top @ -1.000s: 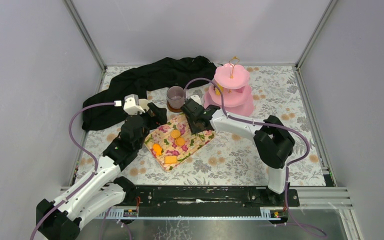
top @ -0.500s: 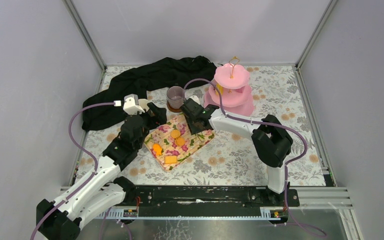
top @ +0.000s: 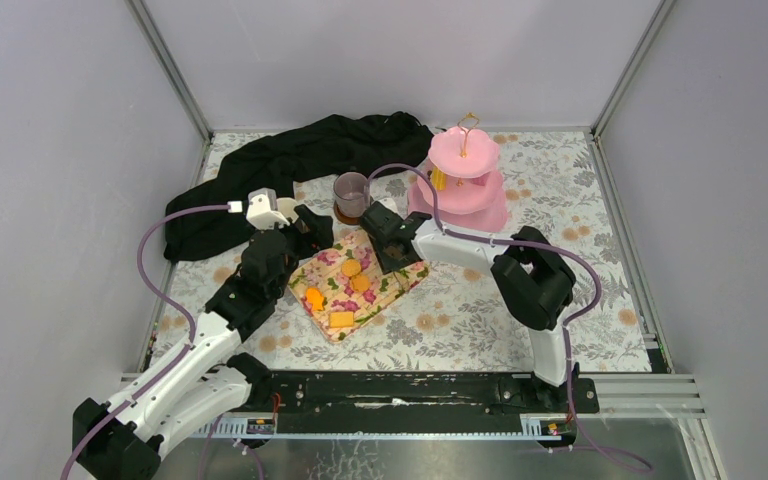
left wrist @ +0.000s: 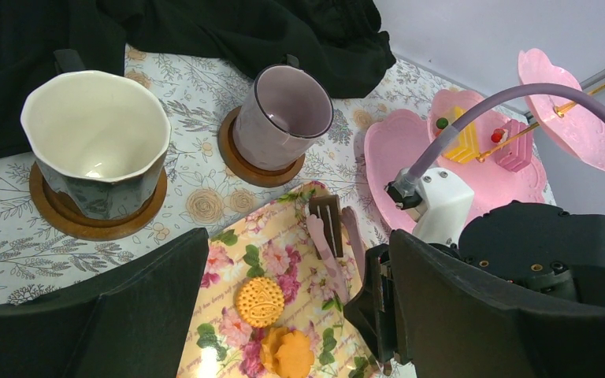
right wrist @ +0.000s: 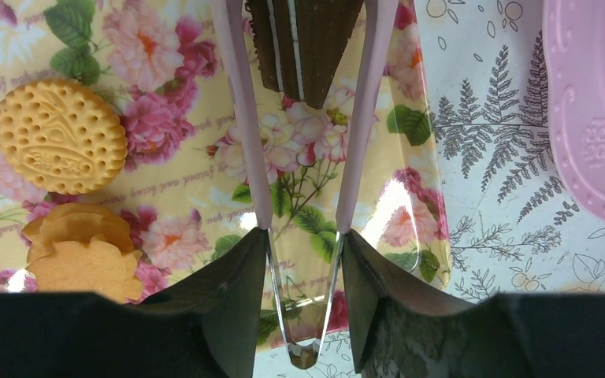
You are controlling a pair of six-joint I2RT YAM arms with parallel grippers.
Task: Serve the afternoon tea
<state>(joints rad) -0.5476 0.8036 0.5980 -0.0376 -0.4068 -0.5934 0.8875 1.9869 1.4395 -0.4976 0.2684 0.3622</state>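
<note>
My right gripper (right wrist: pixel 303 256) is shut on pink tongs (right wrist: pixel 242 118). The tong arms flank a brown layered cake wedge (right wrist: pixel 303 39) at the far end of a floral tray (right wrist: pixel 181 189); I cannot tell whether they squeeze it. A round yellow biscuit (right wrist: pixel 59 134) and an orange flower biscuit (right wrist: pixel 87 252) lie to its left. My left gripper (left wrist: pixel 291 311) is open and empty above the tray. A cream-lined dark mug (left wrist: pixel 94 142) and a mauve-grey mug (left wrist: pixel 282 114) stand on coasters beyond. In the top view my right gripper (top: pixel 390 240) is over the tray (top: pixel 380 297).
A pink tiered stand (top: pixel 465 180) at the back right holds a yellow cake (left wrist: pixel 463 142) and a pink cake (left wrist: pixel 512 153). A black cloth (top: pixel 290 165) lies heaped at the back left. More orange and yellow biscuits (top: pixel 314 298) lie on the tray's near end.
My right arm's elbow has shifted a little left and the gripper with the tongs has lowered a little over the tray. The left arm has not moved.
</note>
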